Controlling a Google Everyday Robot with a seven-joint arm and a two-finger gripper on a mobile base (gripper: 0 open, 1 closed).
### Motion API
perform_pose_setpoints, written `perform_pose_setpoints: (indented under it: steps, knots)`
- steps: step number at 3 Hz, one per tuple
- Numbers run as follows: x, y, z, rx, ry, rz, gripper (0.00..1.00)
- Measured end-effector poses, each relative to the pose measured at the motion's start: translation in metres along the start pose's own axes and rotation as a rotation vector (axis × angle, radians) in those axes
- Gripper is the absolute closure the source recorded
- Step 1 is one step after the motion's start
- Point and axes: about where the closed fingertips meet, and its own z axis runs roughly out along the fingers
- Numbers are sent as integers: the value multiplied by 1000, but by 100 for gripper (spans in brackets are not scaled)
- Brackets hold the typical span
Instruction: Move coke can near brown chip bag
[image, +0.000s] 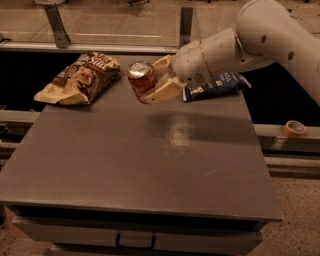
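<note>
The coke can (142, 79) is a small red can with a silver top and dented sides. My gripper (152, 82) is shut on it and holds it in the air above the far middle of the grey table (125, 160). The brown chip bag (80, 79) lies flat at the table's far left corner, a short way left of the can. The white arm reaches in from the upper right.
A dark blue chip bag (217, 85) lies at the far right of the table, partly behind my arm. A roll of tape (294, 128) sits on a ledge to the right. A metal rail runs behind the table.
</note>
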Motion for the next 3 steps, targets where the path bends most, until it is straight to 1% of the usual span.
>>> perform_pose_setpoints:
  steps: [1, 2, 3]
  knots:
    - [19, -41, 30, 35, -2, 2, 100]
    - [35, -69, 58, 97, 7, 40, 100]
    - [51, -85, 83, 185, 23, 117, 82]
